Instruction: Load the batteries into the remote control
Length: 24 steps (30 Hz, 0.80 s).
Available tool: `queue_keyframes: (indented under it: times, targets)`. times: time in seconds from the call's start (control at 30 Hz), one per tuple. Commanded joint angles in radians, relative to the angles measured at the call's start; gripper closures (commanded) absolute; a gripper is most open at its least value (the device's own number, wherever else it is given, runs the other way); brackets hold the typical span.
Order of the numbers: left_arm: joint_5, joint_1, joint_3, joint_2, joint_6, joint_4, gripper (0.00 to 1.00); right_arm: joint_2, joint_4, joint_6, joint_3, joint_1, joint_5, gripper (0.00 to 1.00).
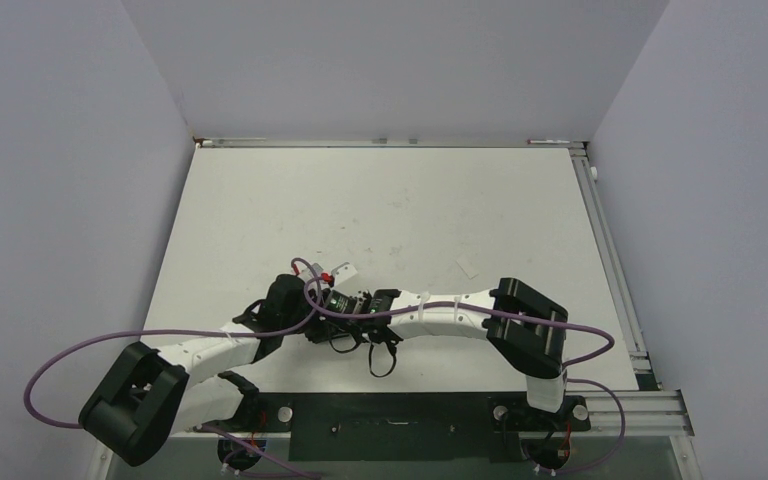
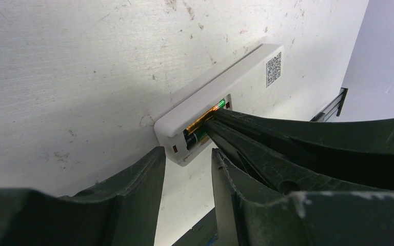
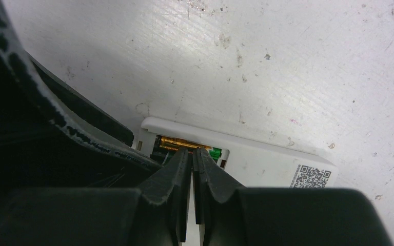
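The white remote control [image 2: 246,82] lies back-up on the table, its battery bay open and a QR label at its far end. It also shows in the right wrist view [image 3: 267,164]. A copper-gold battery [image 2: 205,117] and a blackish battery [image 2: 199,137] lie in the bay; the gold one shows too in the right wrist view [image 3: 177,142]. My right gripper [image 3: 191,154] is shut, its tips down in the bay on the batteries. My left gripper [image 2: 184,161] is open, its fingers on either side of the remote's near end. In the top view both grippers, left [image 1: 315,298] and right [image 1: 345,303], meet over the remote.
A small white strip [image 1: 467,267] lies on the table right of the grippers. Purple cables [image 1: 90,345] loop beside both arms. Grey walls stand on three sides, with a metal rail [image 1: 610,260] along the table's right edge.
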Motion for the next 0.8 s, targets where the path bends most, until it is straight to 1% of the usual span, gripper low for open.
queue_keyframes:
  times: [0.0, 0.2, 0.37, 0.63, 0.77]
  targets:
    - [-0.011, 0.003, 0.026, -0.028, 0.027, -0.009, 0.65, 0.054, -0.045, 0.011, 0.001, 0.010, 0.007, 0.91]
    - [-0.020, 0.016, 0.033, -0.056, 0.037, -0.047, 0.64, -0.005, -0.064, 0.021, 0.023, 0.009, 0.065, 0.91]
    - [-0.030, 0.019, 0.047, -0.083, 0.047, -0.082, 0.64, -0.077, -0.067, 0.036, 0.005, 0.008, 0.110, 0.91]
    - [-0.058, 0.019, 0.112, -0.104, 0.076, -0.141, 0.64, -0.209, -0.022, 0.055, -0.093, 0.007, 0.083, 0.91]
    - [-0.101, 0.019, 0.162, -0.088, 0.103, -0.196, 0.67, -0.269, 0.016, 0.065, -0.164, -0.001, 0.059, 0.91]
